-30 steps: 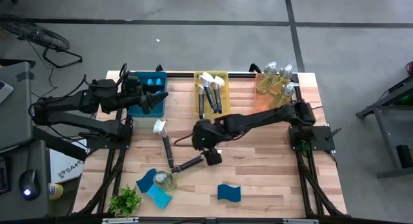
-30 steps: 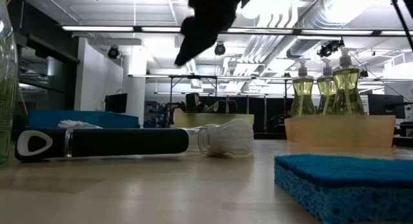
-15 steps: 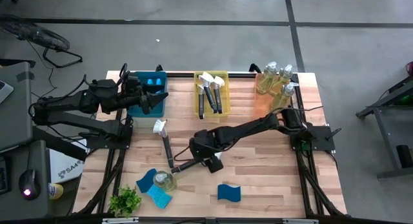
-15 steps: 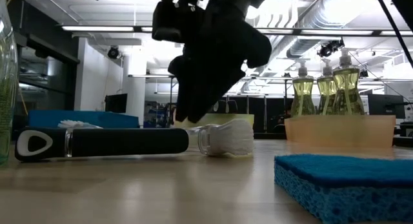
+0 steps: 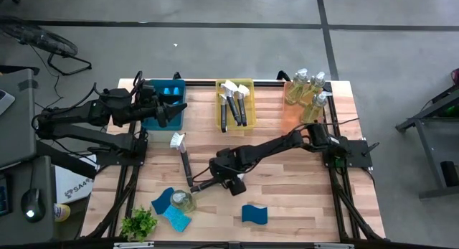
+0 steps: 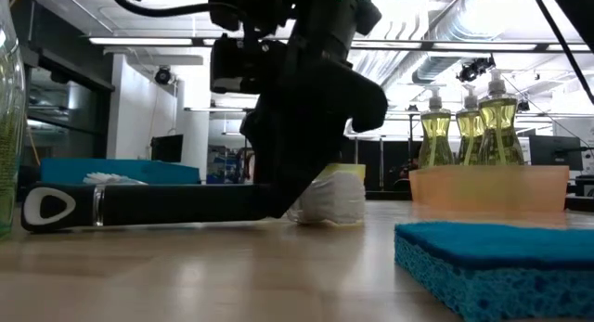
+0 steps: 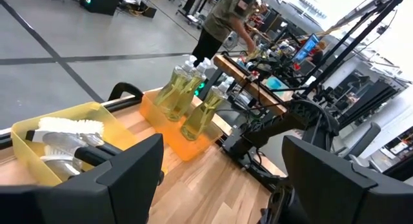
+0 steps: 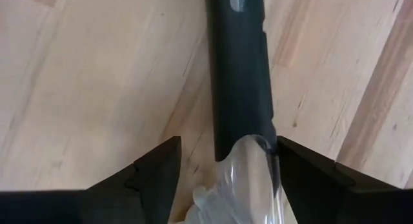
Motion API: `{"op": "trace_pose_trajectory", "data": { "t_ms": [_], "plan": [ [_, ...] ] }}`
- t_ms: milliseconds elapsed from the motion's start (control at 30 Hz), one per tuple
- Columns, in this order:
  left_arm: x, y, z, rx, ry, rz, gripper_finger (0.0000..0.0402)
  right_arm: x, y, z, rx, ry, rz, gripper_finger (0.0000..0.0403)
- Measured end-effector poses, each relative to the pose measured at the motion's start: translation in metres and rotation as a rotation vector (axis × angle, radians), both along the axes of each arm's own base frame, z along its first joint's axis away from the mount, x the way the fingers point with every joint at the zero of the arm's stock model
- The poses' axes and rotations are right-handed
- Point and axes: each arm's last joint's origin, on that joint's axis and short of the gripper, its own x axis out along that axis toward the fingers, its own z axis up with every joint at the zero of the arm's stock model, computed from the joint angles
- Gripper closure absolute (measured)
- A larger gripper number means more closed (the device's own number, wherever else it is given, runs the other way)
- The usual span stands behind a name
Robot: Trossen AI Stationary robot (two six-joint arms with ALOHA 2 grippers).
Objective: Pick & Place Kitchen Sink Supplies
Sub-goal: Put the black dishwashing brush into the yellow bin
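While the right gripper [image 5: 217,179] reaches low over the middle of the wooden table [image 5: 301,199], its two fingers [image 8: 155,169] stand apart on either side of a dish brush [image 5: 204,184] lying flat on the wood, at the spot where the black handle meets the clear neck of the white head. From the pictures I cannot tell whether the fingers press the brush or only straddle it. In the low view the dark gripper [image 6: 292,187] comes down right in front of that brush [image 6: 158,204] and hides part of its head.

A second brush [image 5: 182,156] lies just beside it, its white head pointing toward the blue bin [image 5: 166,113]. Near the front edge, a small bottle [image 5: 183,201] of yellow-green liquid rests among two blue sponges [image 5: 170,208], with a green plant [image 5: 139,223] at the corner. Another sponge [image 5: 254,214] lies alone, apart from them.

At the back, a yellow bin [image 5: 234,102] holds more brushes, and an orange bin [image 5: 301,109] holds three bottles.

The left gripper [image 5: 172,111] hovers over the blue bin, fingers [image 7: 126,175] wide apart, holding nothing.
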Motion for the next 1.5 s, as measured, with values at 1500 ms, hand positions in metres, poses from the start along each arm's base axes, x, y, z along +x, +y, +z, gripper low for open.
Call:
{"op": "trace_pose_trajectory", "data": {
  "t_ms": [1500],
  "plan": [
    [0.000,0.000,-0.001,0.000,0.008,-0.001,0.0090,-0.057,-0.023,0.114,-0.063,-0.003,-0.370,0.0277]
  ]
}}
